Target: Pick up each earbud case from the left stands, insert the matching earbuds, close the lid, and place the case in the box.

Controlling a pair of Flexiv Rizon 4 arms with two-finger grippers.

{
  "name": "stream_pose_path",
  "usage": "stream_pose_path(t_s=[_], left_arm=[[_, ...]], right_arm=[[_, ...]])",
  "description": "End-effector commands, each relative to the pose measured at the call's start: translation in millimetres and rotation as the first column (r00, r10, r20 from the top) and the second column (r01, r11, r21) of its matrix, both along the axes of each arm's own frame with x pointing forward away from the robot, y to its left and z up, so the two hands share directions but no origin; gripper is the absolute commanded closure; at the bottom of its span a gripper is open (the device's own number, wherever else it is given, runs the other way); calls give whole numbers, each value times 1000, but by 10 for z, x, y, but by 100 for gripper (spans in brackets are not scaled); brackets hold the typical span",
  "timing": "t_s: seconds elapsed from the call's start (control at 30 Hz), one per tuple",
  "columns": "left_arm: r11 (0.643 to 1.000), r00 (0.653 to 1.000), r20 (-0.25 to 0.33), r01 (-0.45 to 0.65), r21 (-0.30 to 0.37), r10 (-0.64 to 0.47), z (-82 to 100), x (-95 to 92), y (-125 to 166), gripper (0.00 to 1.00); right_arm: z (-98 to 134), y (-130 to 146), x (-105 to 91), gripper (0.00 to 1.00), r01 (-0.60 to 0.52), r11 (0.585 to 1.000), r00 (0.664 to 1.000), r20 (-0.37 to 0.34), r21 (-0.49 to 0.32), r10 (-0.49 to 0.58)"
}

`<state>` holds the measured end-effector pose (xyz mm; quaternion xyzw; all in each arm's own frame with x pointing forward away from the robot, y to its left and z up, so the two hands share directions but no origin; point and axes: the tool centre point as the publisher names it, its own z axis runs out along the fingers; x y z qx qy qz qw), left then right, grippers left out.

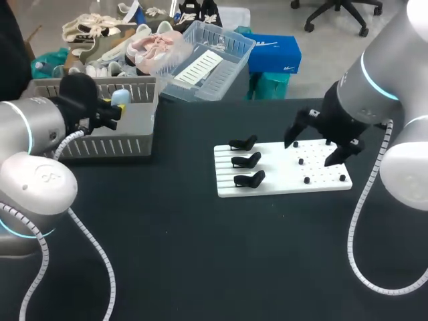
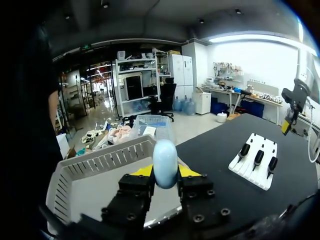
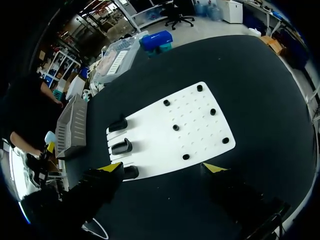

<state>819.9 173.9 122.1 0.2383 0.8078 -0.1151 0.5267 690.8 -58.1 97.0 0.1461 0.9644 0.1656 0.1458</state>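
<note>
Left fingers, clamped on the earbud case over the box, should have lowered inside its walls before releasing; right fingers stood wide open, empty.

This is a robotics lab bench: a left arm and a right arm, both grey and trailing ribbed white cables, stand over a black table. Below the right gripper, whose yellow-tipped fingers stand wide apart, lies a white drilled plate with black stands and pegs, a purpose-made fixture. Below the left gripper, clamped on a pale blue case, sits a grey slatted basket.
</note>
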Motion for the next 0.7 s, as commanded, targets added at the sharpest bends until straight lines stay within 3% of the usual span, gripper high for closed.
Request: stream_pose_path(t_s=[0.03, 0.1, 0.17, 0.2, 0.43, 0.7], left_arm=[[1000, 1000, 13, 12, -22, -12, 11, 142, 50, 60], [1000, 1000, 13, 4, -30, -4, 32, 186, 71, 45], [1000, 1000, 12, 1, -31, 0, 45, 211, 83, 12], [1000, 1000, 13, -1, -31, 1, 53, 227, 91, 2], [1000, 999, 40, 4, -19, -3, 121, 199, 72, 0], [990, 990, 59, 129, -65, -125, 240, 56, -202, 0]], right_arm=[[6, 22, -33, 0, 1, 1000, 1000, 0, -4, -1], [3, 28, -42, 0, 1, 1000, 1000, -2, -5, -1], [3, 32, -54, 0, 1, 1000, 1000, -3, -5, -1], [3, 33, -60, 0, 2, 1000, 1000, -3, -6, -2], [11, 18, -111, 0, 12, 1000, 1000, -3, -7, -12], [-1, 61, -118, 0, 10, 1000, 1000, -11, -7, -10]])
